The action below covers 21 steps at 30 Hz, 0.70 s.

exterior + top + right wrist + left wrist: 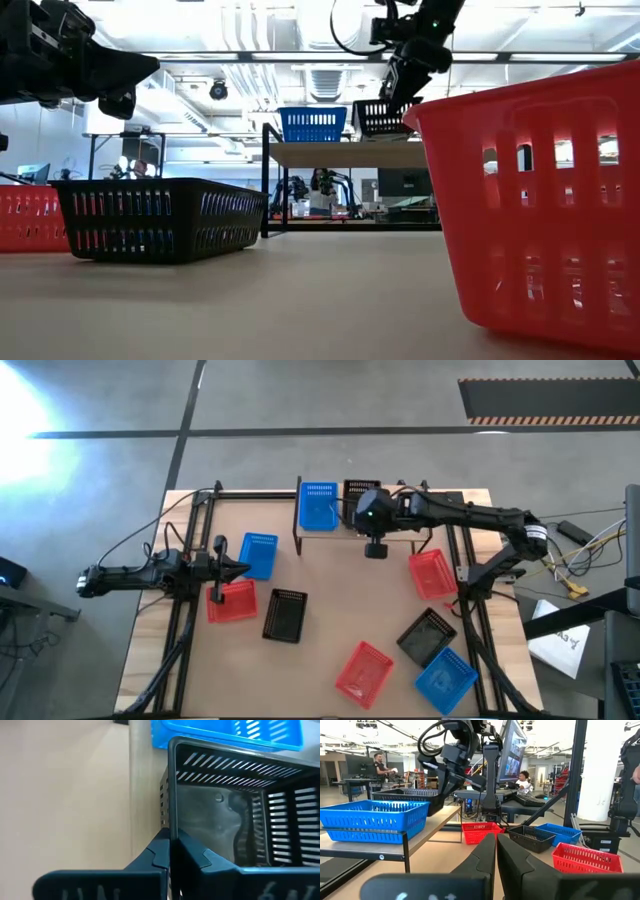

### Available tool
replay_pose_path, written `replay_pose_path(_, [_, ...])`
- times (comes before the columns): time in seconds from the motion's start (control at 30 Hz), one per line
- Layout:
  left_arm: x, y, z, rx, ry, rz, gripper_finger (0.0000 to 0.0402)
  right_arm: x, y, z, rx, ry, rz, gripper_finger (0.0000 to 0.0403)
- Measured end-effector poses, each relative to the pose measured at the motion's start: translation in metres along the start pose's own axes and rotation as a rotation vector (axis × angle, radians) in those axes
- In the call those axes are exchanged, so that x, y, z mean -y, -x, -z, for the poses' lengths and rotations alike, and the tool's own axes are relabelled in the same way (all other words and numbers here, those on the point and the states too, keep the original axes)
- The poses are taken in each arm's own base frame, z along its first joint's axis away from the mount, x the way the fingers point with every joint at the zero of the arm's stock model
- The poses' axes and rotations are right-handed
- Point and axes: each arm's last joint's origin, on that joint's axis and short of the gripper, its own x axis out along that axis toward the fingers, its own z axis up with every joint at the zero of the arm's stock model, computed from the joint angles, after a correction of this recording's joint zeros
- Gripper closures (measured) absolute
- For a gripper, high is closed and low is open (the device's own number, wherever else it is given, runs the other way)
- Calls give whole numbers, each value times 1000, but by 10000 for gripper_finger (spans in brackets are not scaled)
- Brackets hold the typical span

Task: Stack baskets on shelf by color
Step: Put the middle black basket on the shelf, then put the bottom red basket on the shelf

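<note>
- High view: the right gripper is pinched shut on the rim of a black basket over the shelf, just beside the blue basket that already sits on the shelf's left end. The left gripper is closed with nothing in it, well off to the shelf's left and in front of it, near a second blue basket and a red basket. More loose baskets lie on the table in front of the shelf.
- Low view: the held black basket rests at or hovers just over the shelf top, to the right of the blue basket; contact cannot be confirmed.
- Left wrist view: the left gripper's fingers meet, holding nothing; the shelf with its blue basket stands ahead.
- Right wrist view: the right gripper clamps the thin side wall of the black basket, one finger inside and one outside.
- Handling, as a judgement: the mesh baskets look light, fairly stiff yet slightly flexible, and smooth. The rim wall is the natural hold; a one-sided pinch may let the basket tilt.
</note>
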Motion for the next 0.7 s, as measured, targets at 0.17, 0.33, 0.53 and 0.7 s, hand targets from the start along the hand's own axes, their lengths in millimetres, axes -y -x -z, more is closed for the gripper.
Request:
replay_pose_path(0.17, [0,0,0,0,0,0,402,0,0,0,-6,-1,8,354])
replay_pose_path(0.33, [0,0,0,0,0,0,402,0,0,0,-5,-38,8,305])
replay_pose_path(0.53, [0,0,0,0,0,0,402,-4,10,0,21,-111,7,280])
replay_pose_path(0.7, [0,0,0,0,0,0,402,-36,30,-7,85,-149,-47,294])
